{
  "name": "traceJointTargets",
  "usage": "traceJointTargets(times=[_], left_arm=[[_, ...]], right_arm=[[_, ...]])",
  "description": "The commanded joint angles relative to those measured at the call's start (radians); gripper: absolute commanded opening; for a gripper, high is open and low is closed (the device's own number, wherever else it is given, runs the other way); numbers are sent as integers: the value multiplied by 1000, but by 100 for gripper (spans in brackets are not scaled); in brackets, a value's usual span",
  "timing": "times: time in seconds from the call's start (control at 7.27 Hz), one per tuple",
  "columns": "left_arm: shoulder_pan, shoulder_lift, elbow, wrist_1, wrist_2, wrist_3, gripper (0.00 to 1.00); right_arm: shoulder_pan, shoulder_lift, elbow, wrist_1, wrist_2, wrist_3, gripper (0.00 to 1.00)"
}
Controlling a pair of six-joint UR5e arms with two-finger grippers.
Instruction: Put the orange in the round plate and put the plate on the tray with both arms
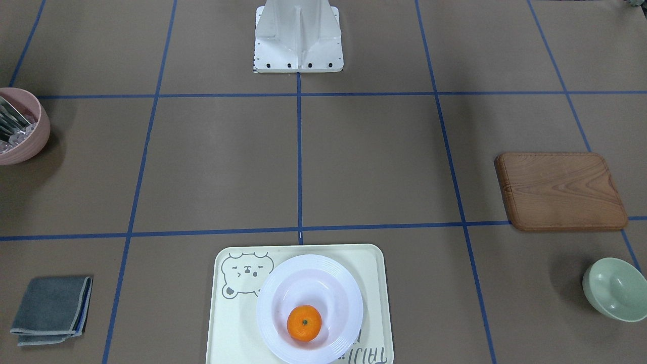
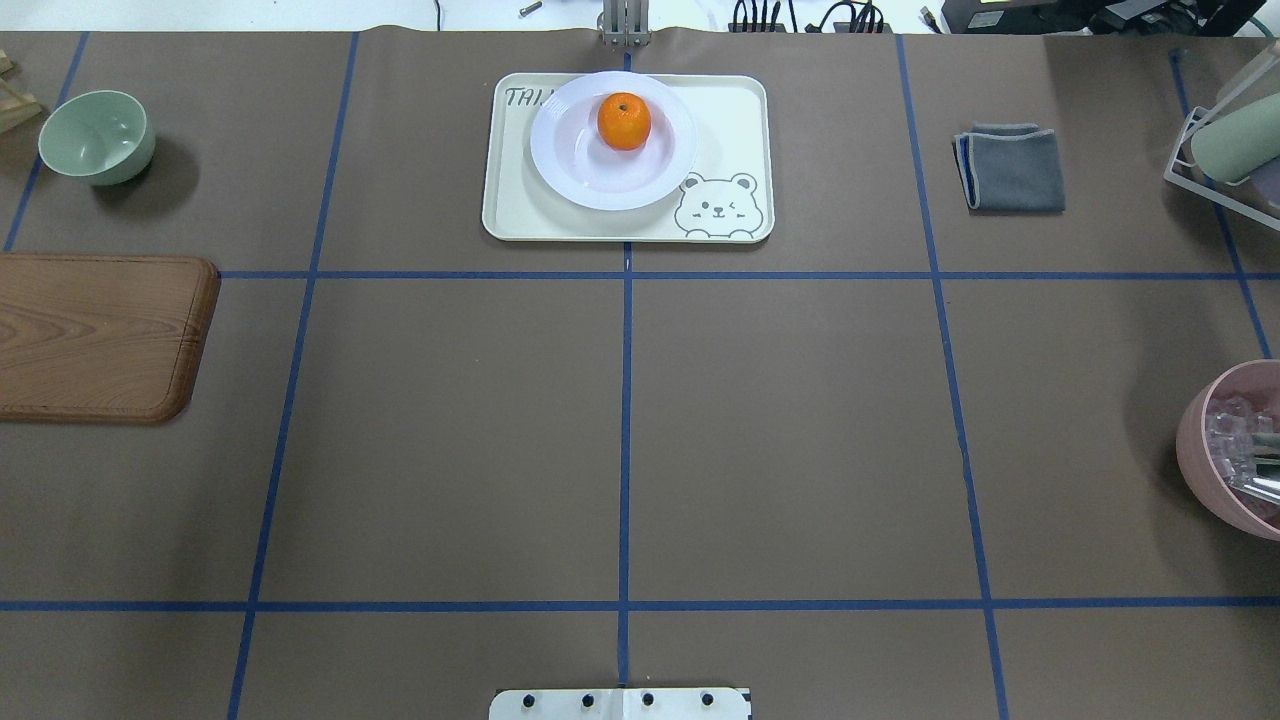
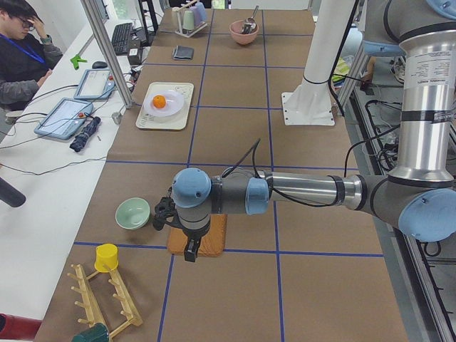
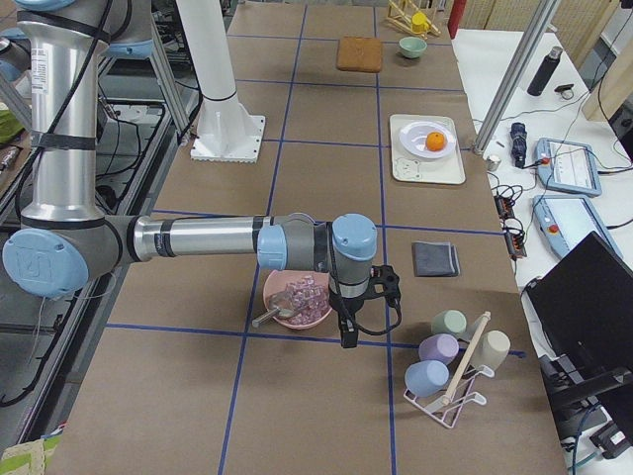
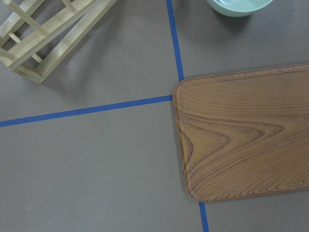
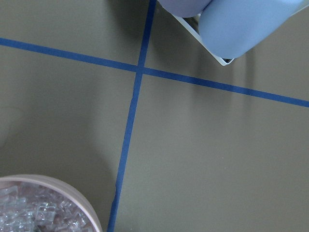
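The orange (image 2: 624,121) lies in the sunken centre of the white round plate (image 2: 600,170). The plate rests on the cream tray (image 2: 730,120) at the table's far middle. The front-facing view shows the same: orange (image 1: 304,322), plate (image 1: 323,283), tray (image 1: 374,273). Both arms are far from them and show only in the side views. My left gripper (image 3: 189,251) hangs over the wooden board's corner. My right gripper (image 4: 346,334) hangs beside the pink bowl. I cannot tell whether either gripper is open or shut. Neither wrist view shows any fingers.
A wooden board (image 2: 90,335) and a green bowl (image 2: 97,135) sit on the left. A grey cloth (image 2: 1010,167), a pink bowl (image 2: 1235,450) of clear pieces and a cup rack (image 4: 450,361) are on the right. A person (image 3: 21,50) sits beyond the far edge.
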Motion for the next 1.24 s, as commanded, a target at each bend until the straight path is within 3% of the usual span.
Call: traceJointTargets(times=[0.0,1.1], left_arm=[[0,13,-9,0,-4,0,99],[1,38,25,8,6,-2,99]], right_arm=[[8,0,20,1,-5,-4,100],[9,18,50,1,-1,6,100]])
